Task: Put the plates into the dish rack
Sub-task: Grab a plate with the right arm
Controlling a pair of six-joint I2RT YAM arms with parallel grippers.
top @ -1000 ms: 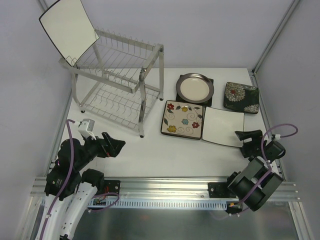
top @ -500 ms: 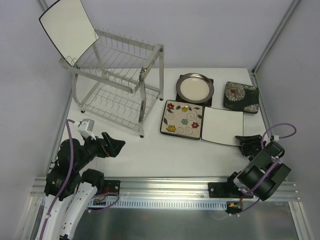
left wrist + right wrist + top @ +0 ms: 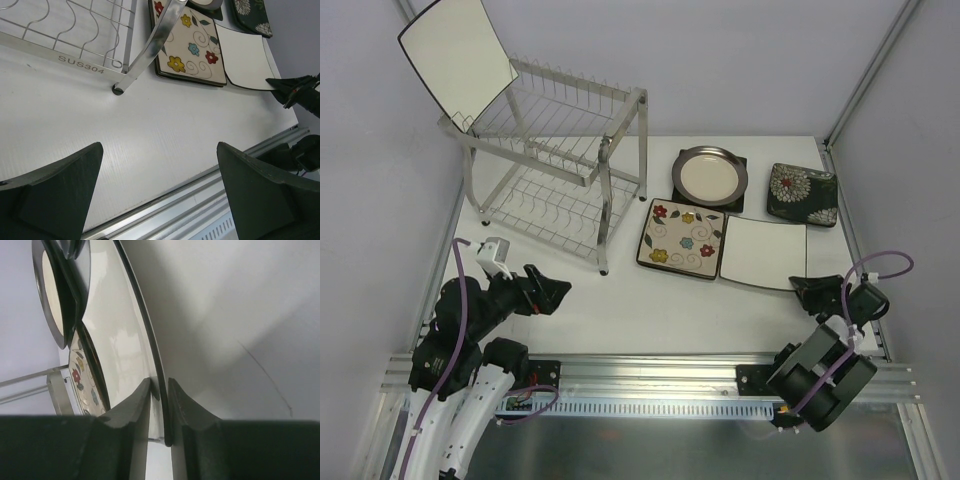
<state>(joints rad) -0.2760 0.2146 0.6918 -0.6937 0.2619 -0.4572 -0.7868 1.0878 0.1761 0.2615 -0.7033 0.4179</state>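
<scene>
A white square black-rimmed plate (image 3: 765,253) lies flat at the right of the table. My right gripper (image 3: 799,285) is shut on its near right edge; the right wrist view shows the rim (image 3: 150,345) pinched between the gripper (image 3: 160,385) fingers. The cream flowered plate (image 3: 682,238) touches its left side. Behind sit a round grey-rimmed plate (image 3: 710,175) on a dark square plate (image 3: 734,204) and a dark plate with white blooms (image 3: 802,193). Another white plate (image 3: 455,55) leans on top of the dish rack (image 3: 560,160). My left gripper (image 3: 560,292) hangs open over bare table, holding nothing.
The rack's near foot (image 3: 118,90) stands just ahead of the left gripper (image 3: 159,150). A metal rail (image 3: 650,372) runs along the table's near edge. Walls close in on the left, back and right.
My right gripper has shut on the white plate's edge. The white and flowered plates have slid slightly left. The left arm has not moved.
</scene>
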